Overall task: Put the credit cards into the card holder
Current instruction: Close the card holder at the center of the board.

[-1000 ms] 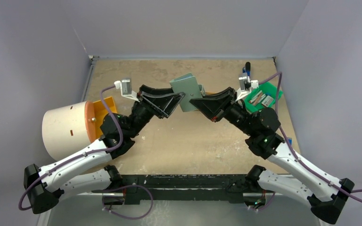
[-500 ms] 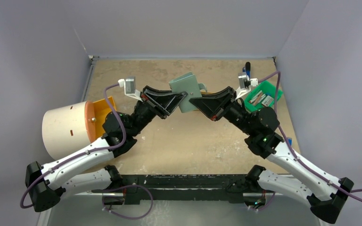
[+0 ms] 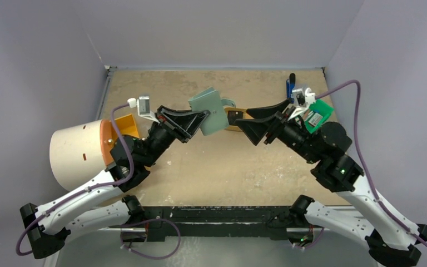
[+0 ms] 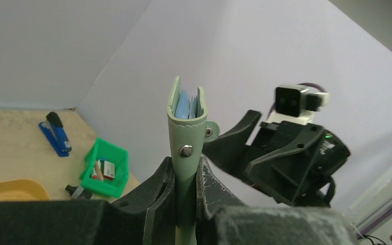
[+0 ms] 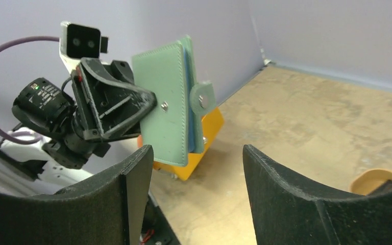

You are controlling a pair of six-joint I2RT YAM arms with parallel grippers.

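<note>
Tan table (image 3: 217,167), grey walls: left gripper (image 3: 204,118) clamps the card holder (image 3: 211,107) aloft at mid-table, probably to keep its mouth reachable. Blue cards (image 4: 186,104) show in its top. Right gripper (image 3: 244,120) faces it just beside, jaws apart, empty.

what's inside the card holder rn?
Between the flaps of the card holder, light-blue card edges show at the top. How many cards, I cannot tell; the lower part is covered by the left gripper clamped on it.

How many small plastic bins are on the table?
3: a green bin at the far right, an orange bin at the left beside the white cylinder, a yellow-orange bin at mid-table. Others may be hidden.
</note>
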